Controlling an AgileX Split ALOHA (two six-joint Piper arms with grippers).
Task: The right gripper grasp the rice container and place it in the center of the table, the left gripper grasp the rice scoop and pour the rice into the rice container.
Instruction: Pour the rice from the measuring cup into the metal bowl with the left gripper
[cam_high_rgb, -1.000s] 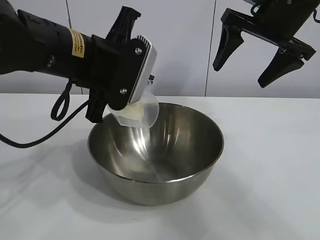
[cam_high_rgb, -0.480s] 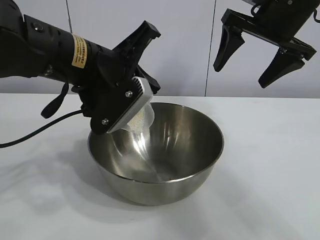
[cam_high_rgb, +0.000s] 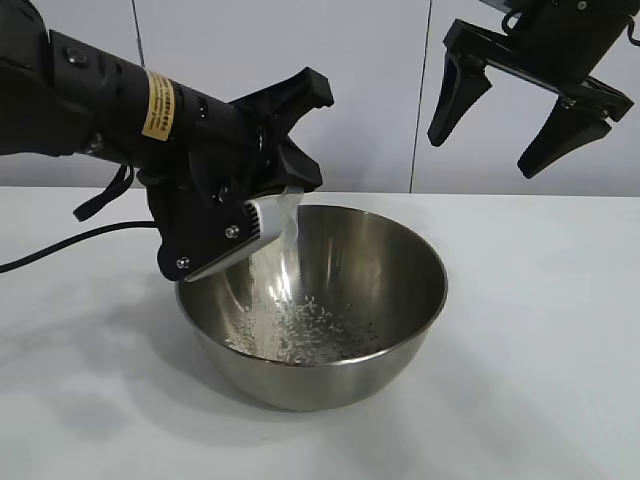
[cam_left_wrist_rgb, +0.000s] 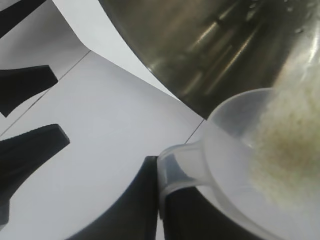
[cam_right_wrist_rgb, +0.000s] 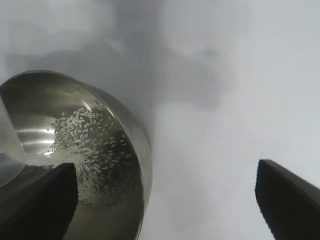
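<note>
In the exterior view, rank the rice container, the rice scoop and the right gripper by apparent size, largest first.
1. rice container, widest by far.
2. right gripper, open and raised at the upper right; it may sit at a different depth, so this rank is only as seen.
3. rice scoop, tipped over the rim and partly hidden by the left gripper.
</note>
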